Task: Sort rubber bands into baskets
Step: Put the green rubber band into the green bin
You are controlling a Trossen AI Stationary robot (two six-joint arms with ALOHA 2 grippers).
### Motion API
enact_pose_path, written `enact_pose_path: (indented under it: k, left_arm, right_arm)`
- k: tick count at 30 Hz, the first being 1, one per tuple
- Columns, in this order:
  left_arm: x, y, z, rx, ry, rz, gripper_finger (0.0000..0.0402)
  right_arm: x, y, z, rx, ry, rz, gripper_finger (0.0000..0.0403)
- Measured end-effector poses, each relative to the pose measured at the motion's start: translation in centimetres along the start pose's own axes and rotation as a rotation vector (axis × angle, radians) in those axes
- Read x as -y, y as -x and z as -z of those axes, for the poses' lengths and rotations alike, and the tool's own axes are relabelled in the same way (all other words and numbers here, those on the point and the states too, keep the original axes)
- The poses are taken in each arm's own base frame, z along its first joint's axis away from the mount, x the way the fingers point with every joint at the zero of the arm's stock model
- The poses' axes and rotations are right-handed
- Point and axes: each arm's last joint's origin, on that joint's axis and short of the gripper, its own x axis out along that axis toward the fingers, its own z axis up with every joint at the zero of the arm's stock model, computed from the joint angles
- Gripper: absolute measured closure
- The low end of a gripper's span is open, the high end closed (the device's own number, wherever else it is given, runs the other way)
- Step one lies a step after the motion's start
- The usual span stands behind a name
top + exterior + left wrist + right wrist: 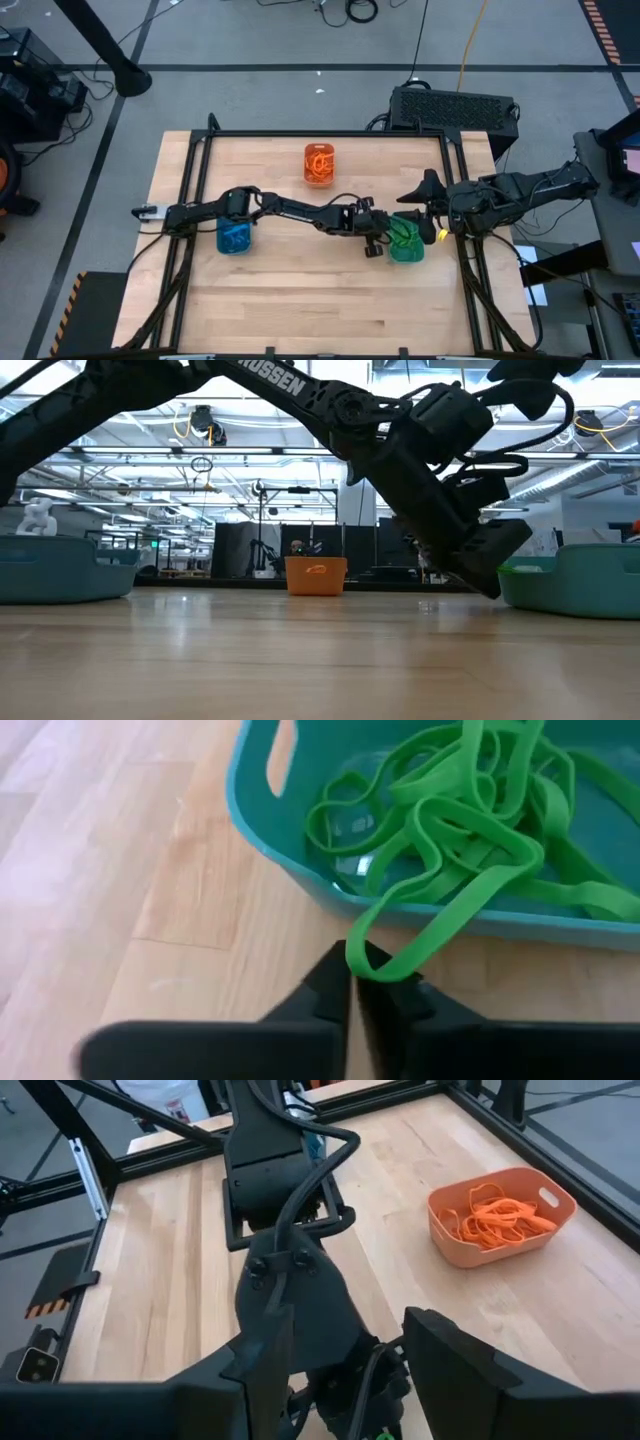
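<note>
Left gripper (352,988) pinches a green band (440,925) draped over the teal basket (280,840) rim. Right gripper (340,1370), fingers spread, empty, hides the basket. Arm lettering reads "ROSSEN", first letter hidden.

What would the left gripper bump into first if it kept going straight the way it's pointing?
Probably the teal basket's near wall. The left gripper, shut on a green rubber band that drapes over the rim, points at that wall across a short strip of bare table. Depth is hard to judge.
</note>
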Motion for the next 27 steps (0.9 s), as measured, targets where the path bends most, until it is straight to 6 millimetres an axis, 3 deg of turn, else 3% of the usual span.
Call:
enact_pose_path:
  k: [2, 15, 27]
  left_arm:
    - [0.0, 0.0, 0.0, 0.0, -0.001, -0.012, 0.0393]
    - [1.3, 0.4, -0.2, 0.01, -0.037, -0.034, 0.0399]
    - [2.1, 2.0, -2.6, 0.051, -0.077, -0.066, 0.04]
  right_arm:
    - [0.0, 0.0, 0.0, 0.0, 0.0, 0.0, 0.022]
    - [0.0, 0.0, 0.0, 0.001, -0.002, 0.0, 0.022]
    - [-0.1, 0.0, -0.1, 0.014, -0.005, -0.005, 0.022]
